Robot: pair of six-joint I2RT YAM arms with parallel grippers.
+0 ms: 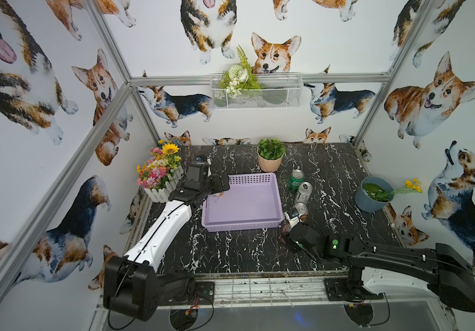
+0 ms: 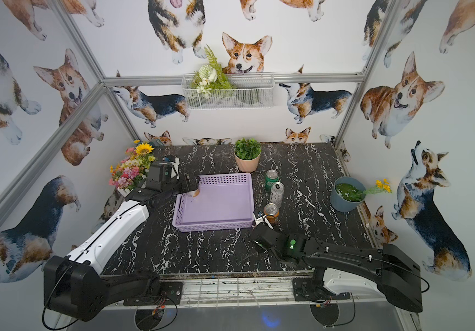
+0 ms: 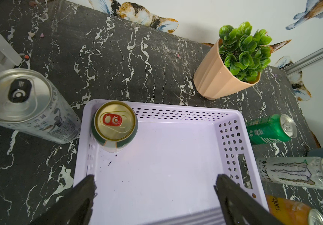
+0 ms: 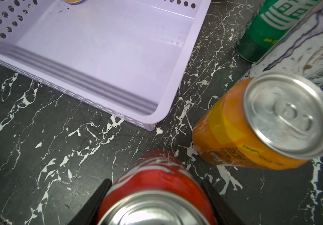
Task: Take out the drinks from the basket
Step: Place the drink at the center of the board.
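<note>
While the right gripper (image 4: 154, 194) grips the red can (image 4: 156, 175) near-right of the lavender basket (image 3: 229, 136), the wide-open left gripper (image 3: 154, 177) hovers near the green-and-gold can (image 3: 115, 124) far-left inside; its walls could snag a finger.

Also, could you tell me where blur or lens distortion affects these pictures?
Right wrist view: the red can between the jaws is soft, too near the lens; the orange can is clearer. Left wrist view: sharp, but the edge cans, like the Monster can, lean outward. Both top views: wide-angle, frame posts splay.
</note>
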